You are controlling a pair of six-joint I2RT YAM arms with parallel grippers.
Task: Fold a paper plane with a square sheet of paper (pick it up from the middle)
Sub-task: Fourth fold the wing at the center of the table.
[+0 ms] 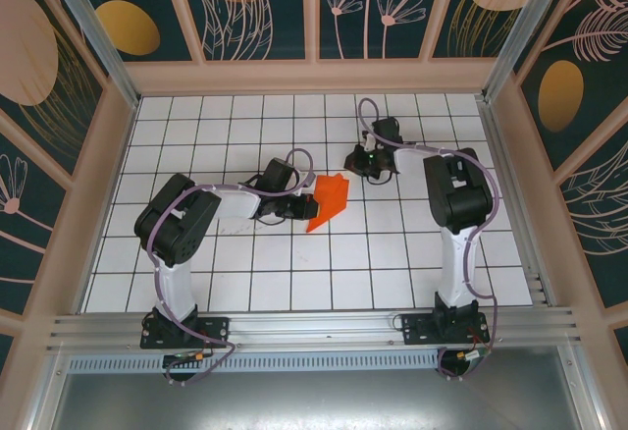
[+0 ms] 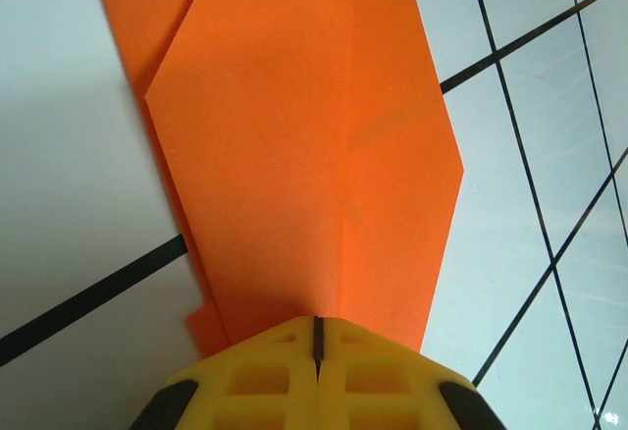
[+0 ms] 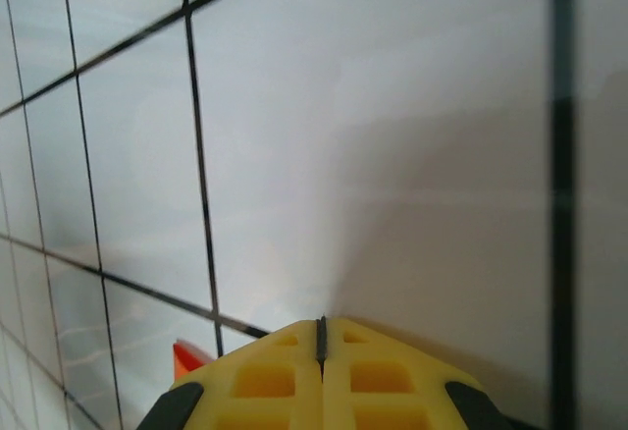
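Paper (image 1: 327,201): partly folded, pointed, flat, middle of table (image 1: 245,283).
Left gripper (image 2: 317,337): clenched, tips at paper's end.
Right gripper (image 3: 321,337): clenched, empty, beside paper.

Yellow right jaws pressed together, white gridded table (image 3: 392,155), orange-red paper corner (image 3: 188,359) lower left

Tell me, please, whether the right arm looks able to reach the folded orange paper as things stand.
Probably yes. The right gripper sits shut close beside the folded orange paper, nothing between them but bare table. The left gripper is at the paper's opposite edge, out of the way.
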